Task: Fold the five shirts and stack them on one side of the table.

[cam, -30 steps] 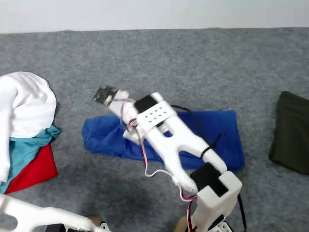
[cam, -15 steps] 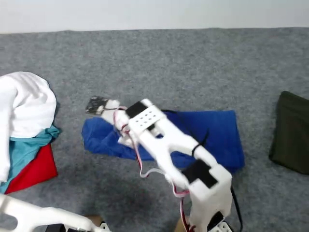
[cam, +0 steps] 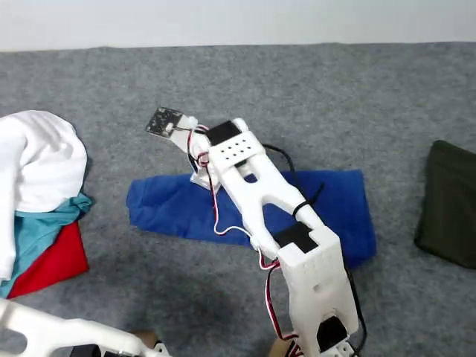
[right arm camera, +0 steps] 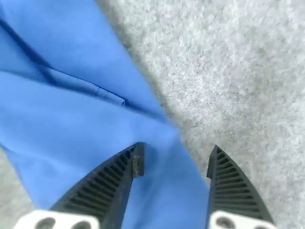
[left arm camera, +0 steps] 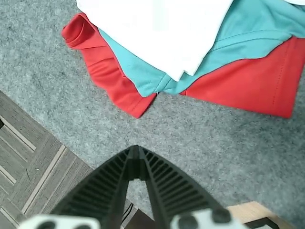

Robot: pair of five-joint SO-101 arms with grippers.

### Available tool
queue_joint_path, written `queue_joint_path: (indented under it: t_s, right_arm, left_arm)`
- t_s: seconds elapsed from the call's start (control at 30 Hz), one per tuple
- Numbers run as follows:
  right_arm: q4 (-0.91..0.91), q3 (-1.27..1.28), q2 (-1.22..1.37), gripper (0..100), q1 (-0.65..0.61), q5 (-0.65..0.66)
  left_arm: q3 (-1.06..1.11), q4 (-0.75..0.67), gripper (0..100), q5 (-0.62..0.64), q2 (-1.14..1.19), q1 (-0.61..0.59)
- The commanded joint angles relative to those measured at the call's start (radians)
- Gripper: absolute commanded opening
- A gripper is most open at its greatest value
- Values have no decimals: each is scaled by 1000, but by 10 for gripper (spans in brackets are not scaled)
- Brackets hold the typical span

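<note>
A blue shirt (cam: 167, 212) lies partly folded in a long strip across the middle of the grey table. My right gripper (cam: 199, 177) hangs over the shirt's far edge, left of its middle. In the right wrist view this gripper (right arm camera: 175, 155) is open, its fingertips (right arm camera: 136, 160) just above the blue shirt (right arm camera: 62, 109) where the cloth meets bare carpet. At the left lies a pile: a white shirt (cam: 41, 160) over a teal shirt (cam: 37, 227) over a red shirt (cam: 52, 260). My left gripper (left arm camera: 136, 150) is shut and empty, near the front edge, short of the red shirt (left arm camera: 238, 81).
A dark green folded shirt (cam: 450, 201) sits at the right edge of the table. My left arm (cam: 52, 331) lies low along the front left corner. Wooden floor (left arm camera: 28, 171) shows past the table's edge beside the left gripper.
My right arm swung left, then back toward the far edge of the blue shirt. The shirt's left part lies as before. The left arm has kept still.
</note>
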Motion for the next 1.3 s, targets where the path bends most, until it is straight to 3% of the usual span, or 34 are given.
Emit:
queue_joint_path:
  t_s: [0.0, 0.33, 0.73, 1.1, 1.27]
  right_arm:
    - [90, -104, -18, 229, -35, 3]
    - [151, -91, 88, 229, -61, 0]
    - [268, -91, 143, 230, -255, 0]
    - [271, -95, -41, 230, -191, 8]
    - [384, -91, -70, 230, -160, 9]
  left_arm:
    - [-13, -18, 4, -8, -17, 25]
    - [-15, -20, 4, -8, -17, 38]
    - [-15, -25, 4, -8, -17, 46]
    - [-15, -41, 4, -8, -17, 44]
    - [-15, -41, 4, -8, -17, 44]
